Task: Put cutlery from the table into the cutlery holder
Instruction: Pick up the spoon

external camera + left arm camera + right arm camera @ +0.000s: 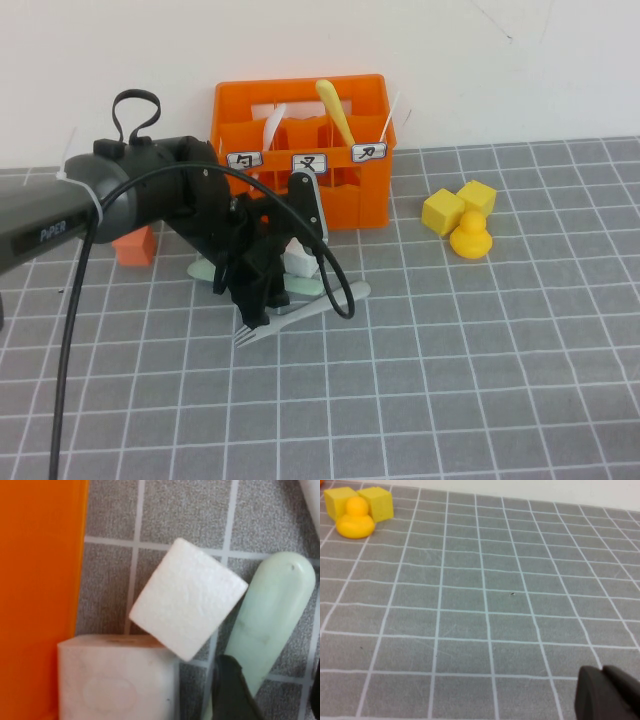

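The orange cutlery holder (300,150) stands at the back of the grey table (480,380); its wall also shows in the left wrist view (40,580). The grey-blue fork (320,305) lies in front of it, tines toward me. The mint-green spoon (205,268) lies beside the fork, mostly hidden under my left arm; its handle shows in the left wrist view (270,620). My left gripper (255,300) is low over both, open, with its fingers (232,690) either side of the spoon handle. My right gripper (607,695) is shut and empty over bare table, out of the high view.
Two white foam blocks (187,597) lie between holder and spoon. An orange block (135,245) sits left of the arm. Two yellow cubes (460,205) and a yellow duck (470,238) sit right of the holder. A yellow spoon (335,105) and a white utensil (275,122) stand in the holder.
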Controlling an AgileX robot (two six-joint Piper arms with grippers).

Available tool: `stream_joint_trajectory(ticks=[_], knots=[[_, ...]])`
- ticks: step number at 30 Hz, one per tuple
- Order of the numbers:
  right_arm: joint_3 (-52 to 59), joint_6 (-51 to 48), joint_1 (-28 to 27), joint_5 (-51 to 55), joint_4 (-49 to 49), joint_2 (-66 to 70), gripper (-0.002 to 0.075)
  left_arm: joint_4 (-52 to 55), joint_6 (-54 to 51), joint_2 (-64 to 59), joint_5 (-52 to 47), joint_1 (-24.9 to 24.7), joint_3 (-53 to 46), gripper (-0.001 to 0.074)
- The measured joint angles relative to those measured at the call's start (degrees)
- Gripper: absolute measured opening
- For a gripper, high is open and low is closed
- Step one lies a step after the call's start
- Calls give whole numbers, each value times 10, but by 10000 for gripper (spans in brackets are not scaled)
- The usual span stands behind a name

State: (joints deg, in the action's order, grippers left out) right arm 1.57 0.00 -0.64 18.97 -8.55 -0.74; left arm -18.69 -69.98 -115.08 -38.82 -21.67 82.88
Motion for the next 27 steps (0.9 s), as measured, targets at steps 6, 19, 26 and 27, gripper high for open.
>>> stream_joint_trajectory(ticks=[6,19,26,27], knots=[[0,0,0,0,0,0,-3,-21,25,-11,-9,1,6,311],[0,0,0,0,0,0,-3,-17,30,8,-195,-2,4,204],[0,0,0,0,0,0,-3,20,38,33,-209,-7,3,194],[0,0,0,0,0,0,-3,22,43,34,-209,-10,3,209]])
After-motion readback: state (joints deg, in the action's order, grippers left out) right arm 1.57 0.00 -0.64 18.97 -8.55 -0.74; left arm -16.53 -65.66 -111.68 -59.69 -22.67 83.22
